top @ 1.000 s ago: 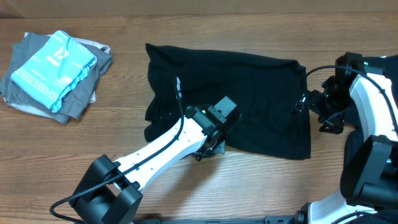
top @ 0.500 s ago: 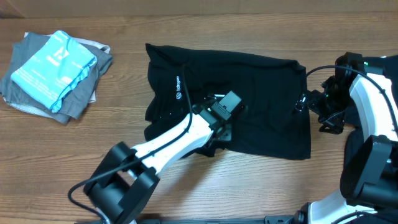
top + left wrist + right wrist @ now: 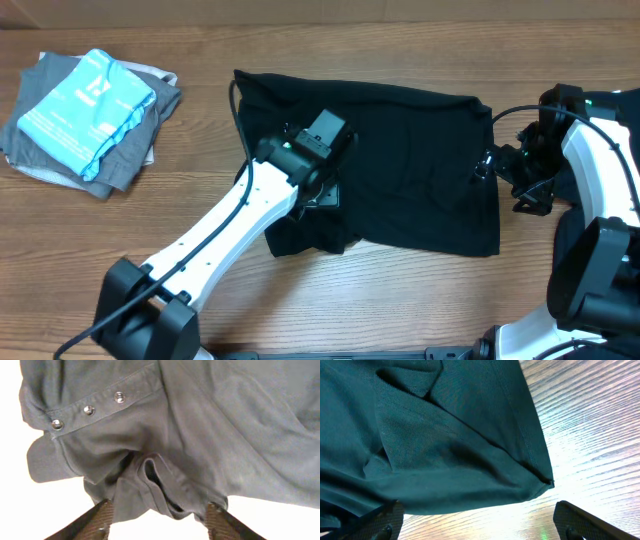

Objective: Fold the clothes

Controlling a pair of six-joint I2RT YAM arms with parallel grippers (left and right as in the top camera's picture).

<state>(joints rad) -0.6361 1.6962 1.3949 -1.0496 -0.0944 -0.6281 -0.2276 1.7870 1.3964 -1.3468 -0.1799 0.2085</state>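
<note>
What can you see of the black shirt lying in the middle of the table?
The black shirt is soft, matte cloth, spread out and wrinkled on the wooden table, its near left corner bunched up. A stitched band carries three metal snaps. The left end effector hovers open above a raised fold on its left side; the open right end effector sits at its right edge.

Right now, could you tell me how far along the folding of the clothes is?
Looks done: a folded pile of grey and light-blue clothes sits at the far left of the wooden table. In hand: the black snap-buttoned shirt lies spread and rumpled mid-table; the left gripper hovers open over a bunched fold, the right gripper open at its right edge. Remaining: this shirt shows no neat fold yet.
</note>
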